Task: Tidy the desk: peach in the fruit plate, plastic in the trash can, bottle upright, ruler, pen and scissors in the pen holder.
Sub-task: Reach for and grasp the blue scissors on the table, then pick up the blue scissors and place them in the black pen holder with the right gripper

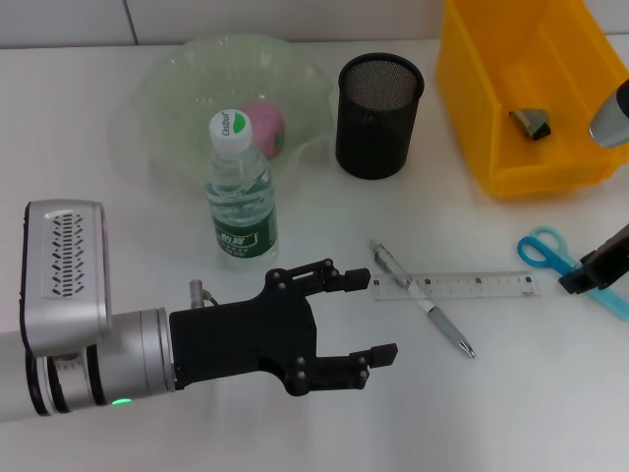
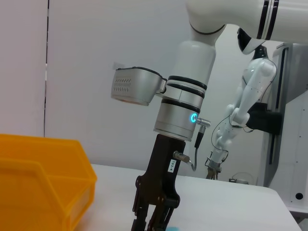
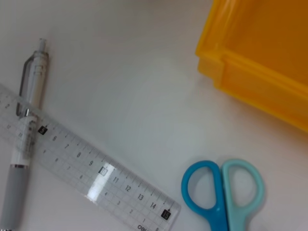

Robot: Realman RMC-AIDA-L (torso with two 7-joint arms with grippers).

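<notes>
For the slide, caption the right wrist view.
Ruler lying across pen, scissors beside yellow bin.

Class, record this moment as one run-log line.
left gripper: open, near pen | right gripper: at scissors | bottle: upright | peach: in plate | ruler: on desk

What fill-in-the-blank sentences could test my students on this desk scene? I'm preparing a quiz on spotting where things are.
1. The bottle stands ____ in front of the plate.
2. The peach lies in the ____.
3. The pen lies across the ____.
4. The open left gripper hovers over the desk, holding ____.

Missing words: upright; plate; ruler; nothing
</notes>
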